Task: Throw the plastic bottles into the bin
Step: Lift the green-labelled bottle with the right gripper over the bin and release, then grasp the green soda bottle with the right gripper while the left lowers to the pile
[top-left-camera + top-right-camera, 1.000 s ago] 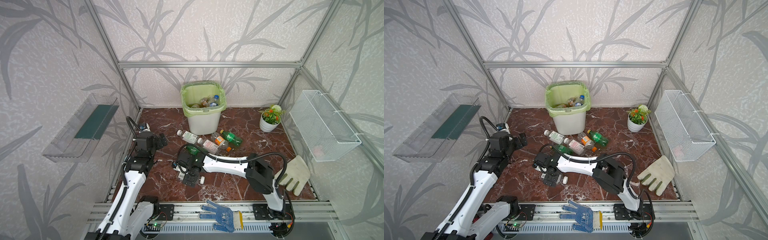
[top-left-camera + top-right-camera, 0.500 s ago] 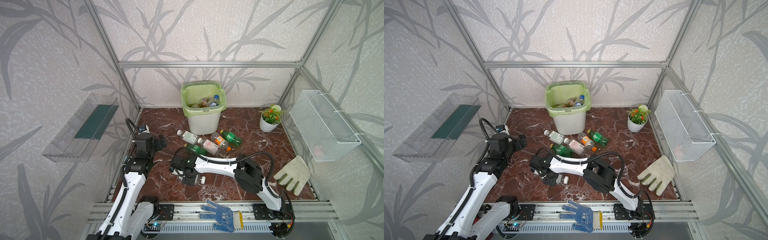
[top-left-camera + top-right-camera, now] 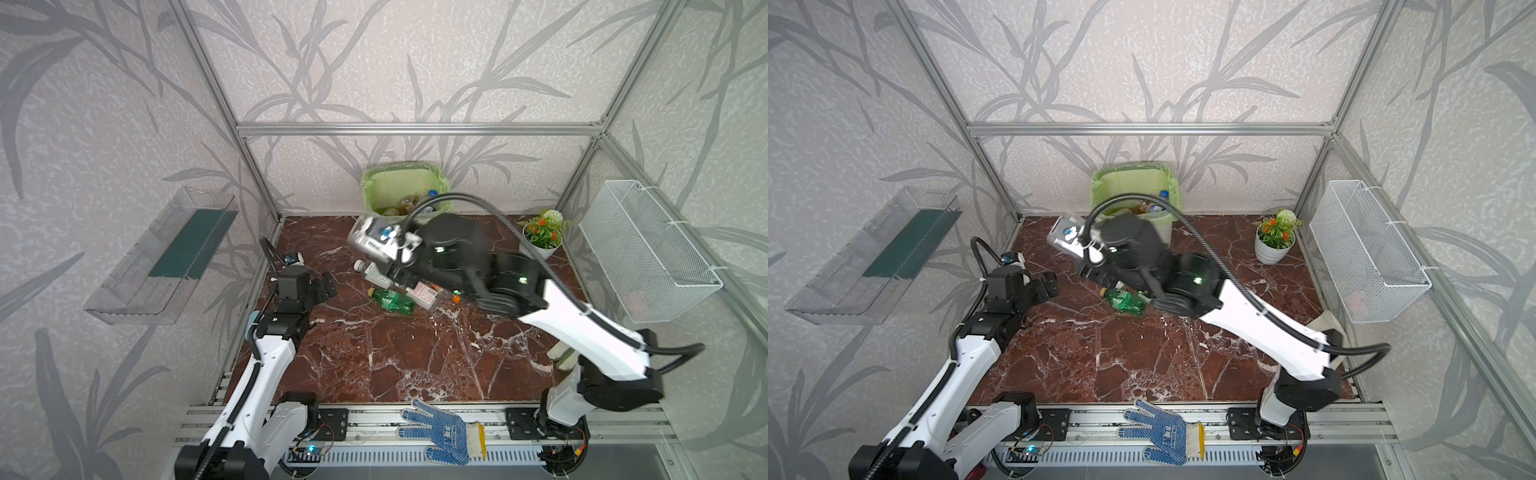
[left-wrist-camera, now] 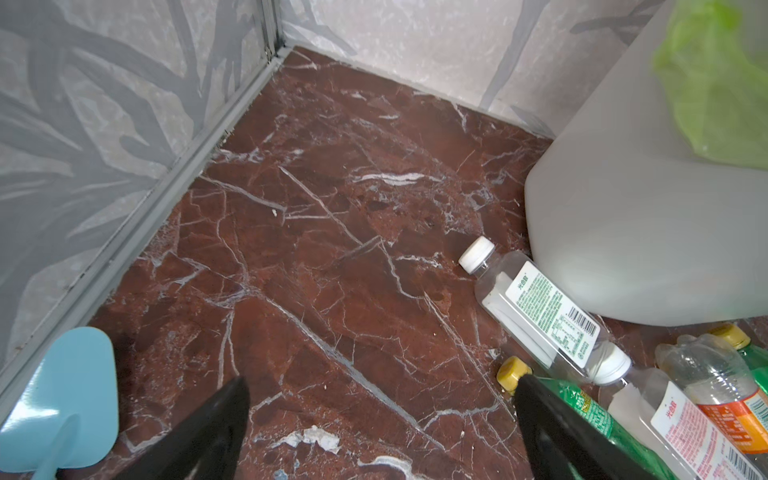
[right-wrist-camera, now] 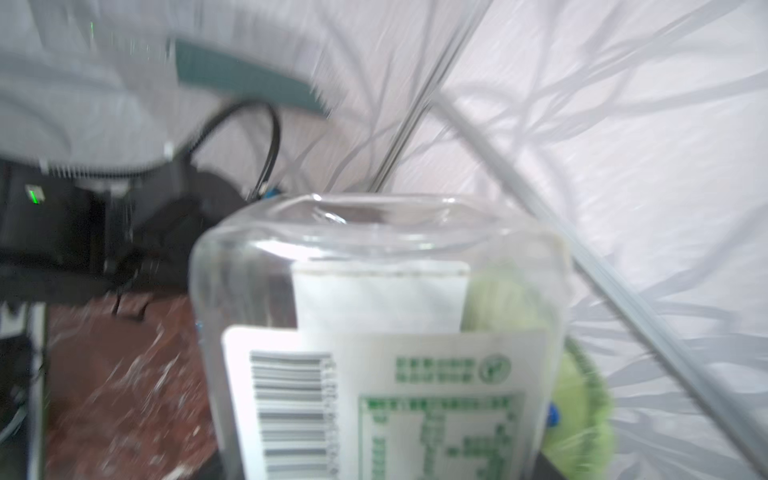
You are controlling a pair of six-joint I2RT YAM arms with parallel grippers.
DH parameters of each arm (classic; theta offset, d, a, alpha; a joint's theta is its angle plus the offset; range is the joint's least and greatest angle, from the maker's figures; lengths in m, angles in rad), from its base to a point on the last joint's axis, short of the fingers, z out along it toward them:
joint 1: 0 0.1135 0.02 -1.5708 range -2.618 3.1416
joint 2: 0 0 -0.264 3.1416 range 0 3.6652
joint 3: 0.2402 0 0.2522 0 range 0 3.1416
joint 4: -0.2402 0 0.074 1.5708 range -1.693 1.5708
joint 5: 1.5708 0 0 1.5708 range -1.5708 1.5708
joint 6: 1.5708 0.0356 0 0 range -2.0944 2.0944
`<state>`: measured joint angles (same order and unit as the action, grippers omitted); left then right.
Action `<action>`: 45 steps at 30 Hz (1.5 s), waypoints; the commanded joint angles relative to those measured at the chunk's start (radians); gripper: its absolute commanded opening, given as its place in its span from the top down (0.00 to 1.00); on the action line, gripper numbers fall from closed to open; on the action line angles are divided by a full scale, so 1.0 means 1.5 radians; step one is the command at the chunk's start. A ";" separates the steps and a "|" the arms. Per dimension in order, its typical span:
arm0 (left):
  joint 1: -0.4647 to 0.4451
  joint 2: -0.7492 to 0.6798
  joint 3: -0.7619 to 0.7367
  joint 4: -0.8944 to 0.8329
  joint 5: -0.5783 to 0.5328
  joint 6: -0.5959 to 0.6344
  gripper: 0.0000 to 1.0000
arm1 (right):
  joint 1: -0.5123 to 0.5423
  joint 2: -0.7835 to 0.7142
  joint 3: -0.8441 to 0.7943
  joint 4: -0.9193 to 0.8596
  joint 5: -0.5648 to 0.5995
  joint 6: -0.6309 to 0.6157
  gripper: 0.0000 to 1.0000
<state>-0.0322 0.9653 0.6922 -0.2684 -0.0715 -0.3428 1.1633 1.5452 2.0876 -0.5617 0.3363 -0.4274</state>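
Red-brown marble forms the tabletop (image 3: 374, 365), closed in by leaf-patterned walls, with the bin (image 3: 444, 183) standing at the back edge. Its green liner is folded over the rim, and several bottles (image 3: 409, 203) already lie inside.

The right end effector (image 3: 394, 254) is closed around a clear bottle (image 3: 371, 243) with a white barcode label. It holds the bottle well clear of the tabletop, just in front of the bin and about level with its rim. That height is probably chosen so the bottle can pass over the tall wall and not knock against it. The right wrist view is smeared and the bottle (image 5: 374, 332) hides the fingers there. The grip is therefore a judgement from the bottle hanging off the surface at the arm's tip in both top views.

The left end effector (image 4: 382, 386) is spread wide and empty, low over bare marble on the left side. This keeps it out of the raised arm's way while facing the next targets.

Those lie clustered at the foot of the bin:
- a white-capped bottle (image 4: 540, 307), very near the bin's wall or against it
- a green bottle (image 3: 390, 300)
- a red-labelled bottle (image 4: 681, 428)
- an orange-labelled bottle (image 4: 715, 386)

They lie tightly side by side, so picking one out cleanly will likely need care.
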 commanded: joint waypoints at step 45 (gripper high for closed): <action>-0.287 0.108 0.068 -0.014 -0.097 0.171 0.01 | -0.537 -0.129 -0.533 0.195 -0.286 0.361 0.00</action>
<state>-0.4454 1.1145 0.8005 -0.2829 -0.1898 -0.1165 0.4156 1.4151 1.3956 -0.3561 -0.0189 0.0353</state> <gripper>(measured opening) 0.992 0.993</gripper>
